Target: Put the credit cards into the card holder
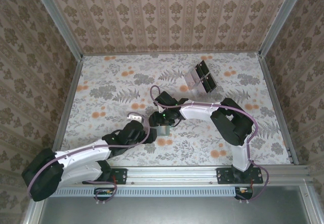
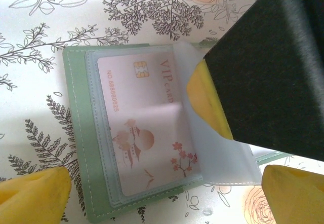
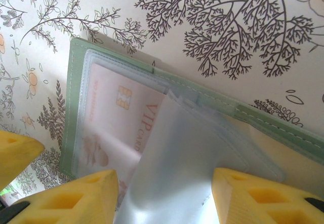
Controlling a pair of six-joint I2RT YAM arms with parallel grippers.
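Setting: we record a table [image 1: 101, 82] under a floral cloth, grey ferns and orange blooms, boxed in by walls [image 1: 167, 16] of patterned wallpaper.

Item 1, left gripper [image 2: 162, 183], seen from above at [image 1: 134, 117]. Its yellow fingers are spread wide with nothing between them. It hangs just over the near edge of the card holder.

Item 2, right gripper [image 3: 164, 188], seen from above at [image 1: 163, 118]. Its fingers stand part-way apart. A clear leaf [image 3: 172, 153] of the holder rises between them and meets both pads. It is not pinched. In the left wrist view one yellow pad [image 2: 205, 100] of this gripper lies against the same leaf [image 2: 228, 158].

Item 3, card holder [image 2: 76, 133], also [image 3: 76, 107] and [image 1: 163, 129]. It is dull green with a stitched edge. It lies open and flat on the cloth near the middle of the table, directly under both grippers.

Item 4, credit card [image 2: 142, 133], also [image 3: 109, 117]. It is pale pink, with a gold chip, the lettering "VIP card" and a printed number. It sits inside a clear pocket on the left half of the holder.

Item 5, rack [image 1: 200, 79]. It has dark square panels and stands well apart, toward the far right of the table.
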